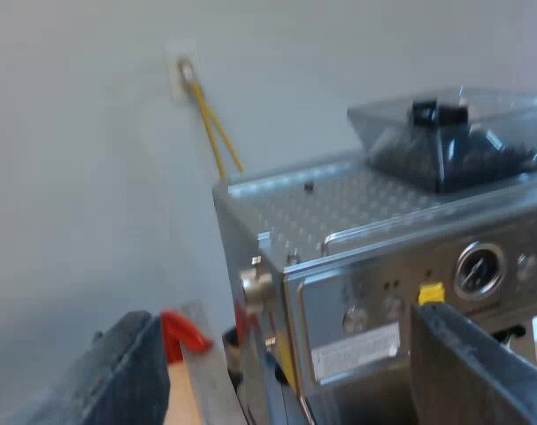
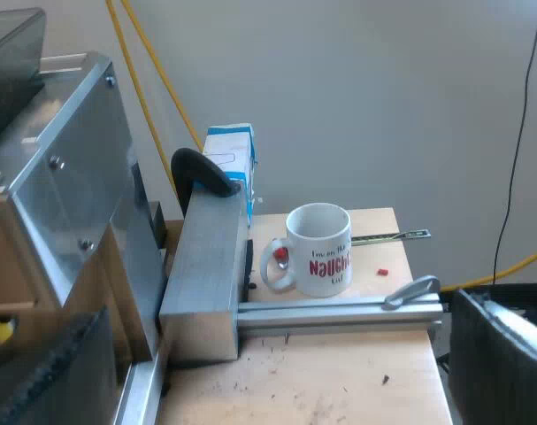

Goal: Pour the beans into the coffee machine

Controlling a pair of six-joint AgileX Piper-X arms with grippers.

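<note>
The steel espresso machine (image 1: pixel 383 274) stands just beyond my left gripper (image 1: pixel 281 354), whose two dark fingers are open with nothing between them. On the machine's top sits the smoky bean hopper (image 1: pixel 454 133), with dark beans in its base. My right gripper (image 2: pixel 277 354) is open too and holds nothing. It hovers above a wooden tabletop (image 2: pixel 339 381) beside the machine's side panel (image 2: pixel 65 186). A corner of the hopper (image 2: pixel 11 71) shows over that panel.
A white mug with red lettering (image 2: pixel 319 248) stands on the wood behind a metal rail (image 2: pixel 339 310). A blue and white carton (image 2: pixel 231 164) and a black lever (image 2: pixel 202 173) sit by a grey metal block (image 2: pixel 206 266). Yellow cables (image 1: pixel 217 133) run down the wall. A red part (image 1: pixel 184 332) shows near the machine's base.
</note>
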